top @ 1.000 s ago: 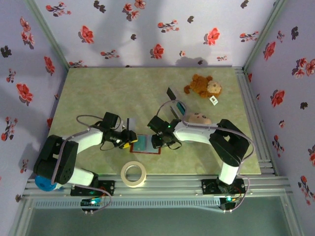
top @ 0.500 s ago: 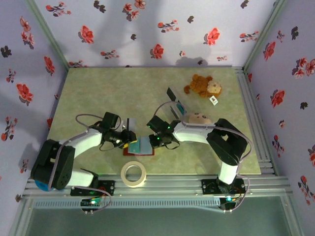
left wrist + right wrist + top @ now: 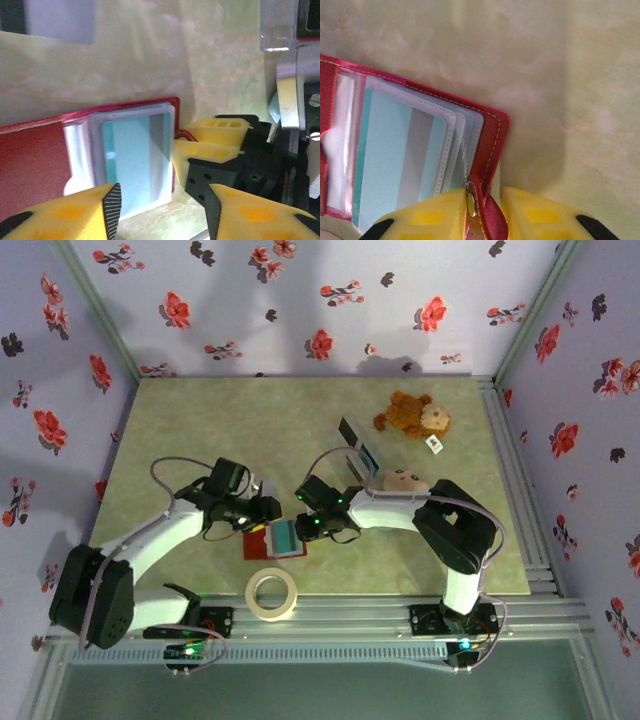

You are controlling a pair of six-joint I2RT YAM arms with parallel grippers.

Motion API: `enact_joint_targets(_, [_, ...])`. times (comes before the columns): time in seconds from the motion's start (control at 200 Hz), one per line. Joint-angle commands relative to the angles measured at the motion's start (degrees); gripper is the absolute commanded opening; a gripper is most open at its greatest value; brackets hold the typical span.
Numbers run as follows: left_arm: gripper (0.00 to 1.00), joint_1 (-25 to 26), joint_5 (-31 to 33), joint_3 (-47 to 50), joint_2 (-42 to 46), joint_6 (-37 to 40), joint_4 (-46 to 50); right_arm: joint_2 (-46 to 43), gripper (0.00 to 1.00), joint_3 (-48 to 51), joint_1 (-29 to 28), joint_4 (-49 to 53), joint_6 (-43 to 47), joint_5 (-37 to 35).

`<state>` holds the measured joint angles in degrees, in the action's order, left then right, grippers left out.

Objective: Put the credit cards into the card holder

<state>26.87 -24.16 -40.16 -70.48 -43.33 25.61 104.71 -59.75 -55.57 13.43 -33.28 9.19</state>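
Observation:
The card holder lies open on the table, a red wallet with clear sleeves. A teal credit card sits in its top sleeve. My right gripper is part open around the holder's red snap strap at its right edge. In the top view this gripper is low at the holder's right side. My left gripper hovers open over the holder's near corner, part of a clear sleeve between its fingers; from above it is at the holder's upper left. More credit cards stand in a clear stand.
A roll of tape lies near the front edge below the holder. A brown plush toy and a second, pale plush sit at the right. A grey card-like rectangle lies beyond the holder. Open table lies to the back left.
The card holder has slid left and turned a little, with the right gripper following it. The left gripper has risen higher over the holder.

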Motion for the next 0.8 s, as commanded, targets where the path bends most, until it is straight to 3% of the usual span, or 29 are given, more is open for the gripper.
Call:
enact_joint_targets(0.0, [0.52, -3.41, 7.31, 0.83, 3.32, 1.05, 9.31, 0.78, 0.28, -0.17, -0.20, 0.75, 1.45, -2.54])
enact_joint_targets(0.285, [0.54, -7.07, 9.64, 6.03, 4.60, 0.83, 13.05, 0.67, 0.26, 0.98, -0.22, -2.25, 1.58, -0.47])
enact_joint_targets(0.41, [0.54, -7.11, 5.53, 9.55, 3.48, -0.29, 7.57, 0.67, 0.26, 1.65, -0.20, -3.62, 1.70, -0.03])
enact_joint_targets(0.53, [0.54, -7.14, 6.43, 10.13, 3.88, -0.73, 7.15, 0.46, 0.25, 1.82, -0.15, -3.64, 1.61, 0.38])
enact_joint_targets(0.695, [0.51, -6.56, -4.27, 11.60, 5.07, -2.19, -4.01, -0.11, 0.25, 3.37, -0.08, -6.97, 1.40, 1.68])
enact_joint_targets(0.795, [0.50, -3.02, -5.12, 9.75, 9.45, -2.77, -5.83, -1.21, 0.25, 5.06, -0.10, -10.82, -0.08, 3.04])
